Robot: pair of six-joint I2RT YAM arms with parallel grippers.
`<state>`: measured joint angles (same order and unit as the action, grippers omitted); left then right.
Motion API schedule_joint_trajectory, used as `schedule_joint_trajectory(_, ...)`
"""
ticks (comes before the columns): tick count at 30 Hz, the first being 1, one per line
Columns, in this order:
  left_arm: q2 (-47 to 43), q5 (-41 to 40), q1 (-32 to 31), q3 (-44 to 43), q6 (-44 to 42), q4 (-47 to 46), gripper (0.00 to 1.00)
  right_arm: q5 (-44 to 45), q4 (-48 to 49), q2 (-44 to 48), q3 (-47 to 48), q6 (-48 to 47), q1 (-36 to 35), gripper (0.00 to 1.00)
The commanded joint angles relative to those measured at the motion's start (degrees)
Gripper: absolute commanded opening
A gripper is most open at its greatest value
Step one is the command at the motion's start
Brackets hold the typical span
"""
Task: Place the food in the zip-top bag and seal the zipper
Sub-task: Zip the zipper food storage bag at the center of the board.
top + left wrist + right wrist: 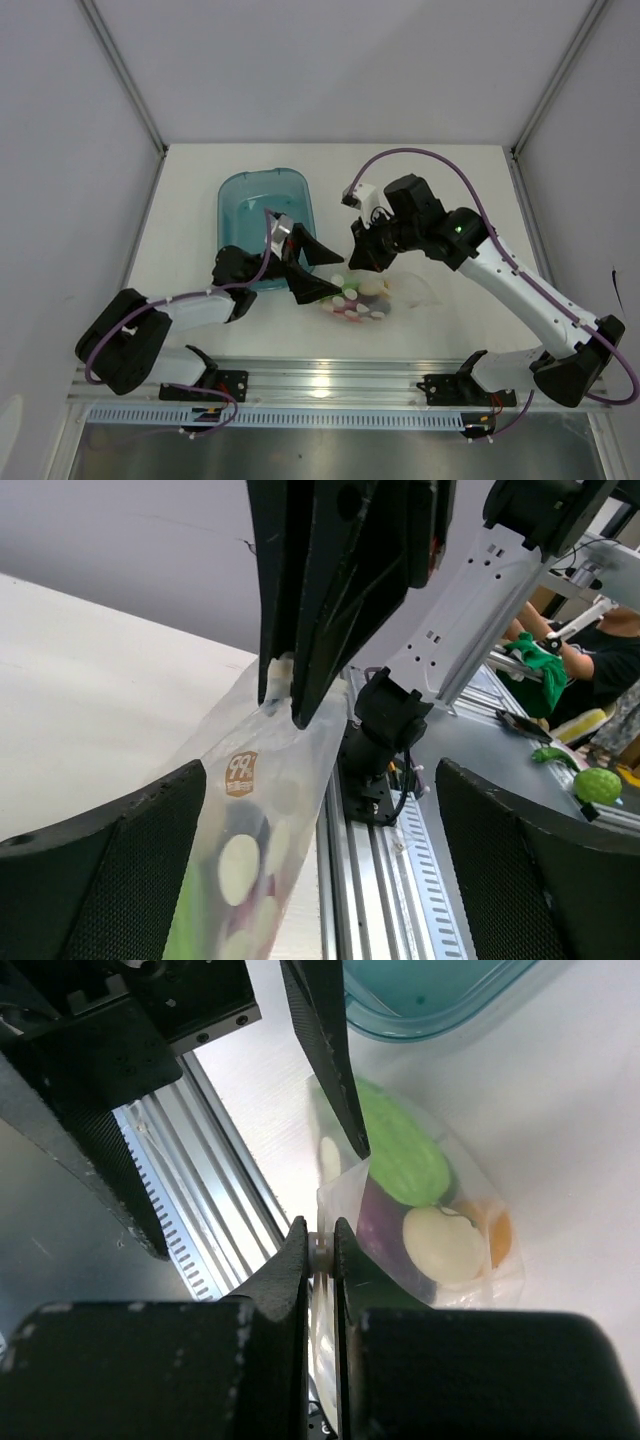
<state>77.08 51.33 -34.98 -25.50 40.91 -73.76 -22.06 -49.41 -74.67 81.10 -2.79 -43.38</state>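
dotted bag (355,303) (food (400,1155) inside), one edge up

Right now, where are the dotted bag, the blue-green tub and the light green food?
zip-top bag (290,755): left wrist view, its clear upper wall.
teal tub (250,205): top view, its bare floor.
light green pod (400,1150): right wrist view, its middle, inside the bag.

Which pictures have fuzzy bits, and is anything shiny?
Right wrist view: the right gripper fills the bottom, dark and fuzzy because it is so near the lens; the food beyond it is sharp. Left wrist view: the near end of the zip-top bag looks soft. Top external view: even light, faint shadows, one bright glare patch on the metal rail.
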Motion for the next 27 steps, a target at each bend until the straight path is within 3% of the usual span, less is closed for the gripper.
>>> schedule_joint_trajectory(1,-4.47,-0.09,0.35,0.89,-5.98,-6.07,0.99,-2.37,1.15,0.23,2.75,0.68,0.31,0.00)
schedule_joint_trajectory(7,-13.43,-9.74,-0.09,1.85,-15.32,11.15,1.00,-2.20,1.25,-1.96,5.03,2.52,0.31,0.00)
schedule_joint_trajectory(9,-18.51,-15.79,-1.39,0.63,-19.25,22.96,1.00,-0.62,0.81,-2.58,6.87,4.61,0.31,0.00)
schedule_joint_trajectory(13,-26.61,-37.65,-6.23,-2.79,-25.85,38.80,0.99,5.00,1.85,-3.81,8.55,9.62,0.31,0.00)
schedule_joint_trajectory(15,-27.94,-42.87,-7.72,-5.33,-26.84,43.76,1.00,5.62,3.60,-4.51,9.07,11.65,0.31,0.00)
schedule_joint_trajectory(16,-28.30,-43.76,-7.73,-5.79,-26.67,47.61,1.00,6.59,4.23,-4.69,9.34,14.36,0.22,0.00)
schedule_joint_trajectory(20,-29.44,-44.82,-8.43,-5.35,-25.09,48.97,0.99,15.96,7.47,-5.48,10.48,20.88,0.13,0.00)
schedule_joint_trajectory(27,-24.96,-48.60,-17.92,-11.85,-26.31,56.61,1.00,37.59,2.83,-6.98,13.29,28.10,0.22,0.00)
